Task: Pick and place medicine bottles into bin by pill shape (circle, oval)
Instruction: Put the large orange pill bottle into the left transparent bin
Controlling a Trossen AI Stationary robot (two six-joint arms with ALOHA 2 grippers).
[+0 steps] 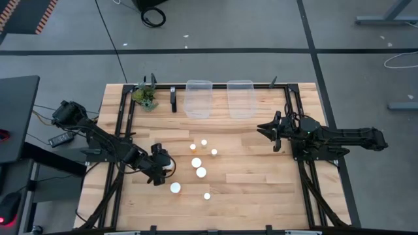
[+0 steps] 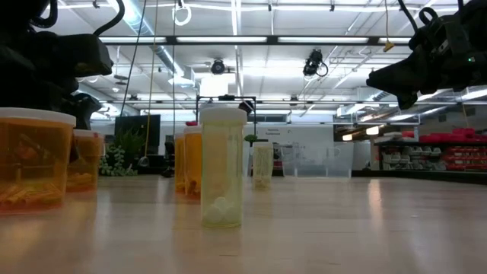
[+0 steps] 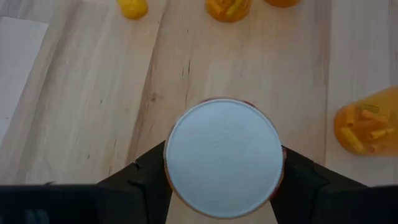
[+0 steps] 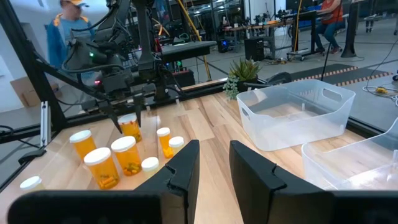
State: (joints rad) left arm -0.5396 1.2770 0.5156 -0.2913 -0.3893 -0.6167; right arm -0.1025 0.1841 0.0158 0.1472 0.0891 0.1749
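Table: pale wooden plank top [image 1: 248,176] with a dark frame along its sides and far edge.
Left arm: dark jointed arm reaching from the left side toward the table's middle; the left gripper [image 1: 163,164] sits low at the left edge of the bottle cluster.
Left gripper state: the two dark fingers [image 3: 140,177] press against either side of a small orange cylindrical medicine bottle with a round white cap [image 3: 224,158], pinching it just below the cap; the bottle stands upright.
Green plant: small green plant-like object [image 1: 146,96] near the table's far left corner.
Loose medicine bottles: seven more white-capped orange bottles in the high view, all upright between the two arms, nearer the left one. Three small caps [image 1: 204,142] [image 1: 214,152] lie farthest back, two wider caps [image 1: 196,162] [image 1: 201,172] in the middle, one wide cap [image 1: 175,188] and one small cap [image 1: 207,196] nearest the front edge.
Low view: one pale, clear-sided bottle [image 2: 222,167] stands in front; orange bottles stand behind and to its left.
Bins: two clear rectangular plastic bins [image 1: 198,98] [image 1: 241,98] side by side at the far edge, well apart from the bottles.
Right arm: dark jointed arm reaching in from the right; the right gripper [image 1: 266,130] hangs above bare table, well right of the bottles.
Right gripper state: fingers [image 4: 186,165] spread apart, nothing between them.
Person: figure in a blue top [image 4: 62,37] beyond the table, in the right wrist view.
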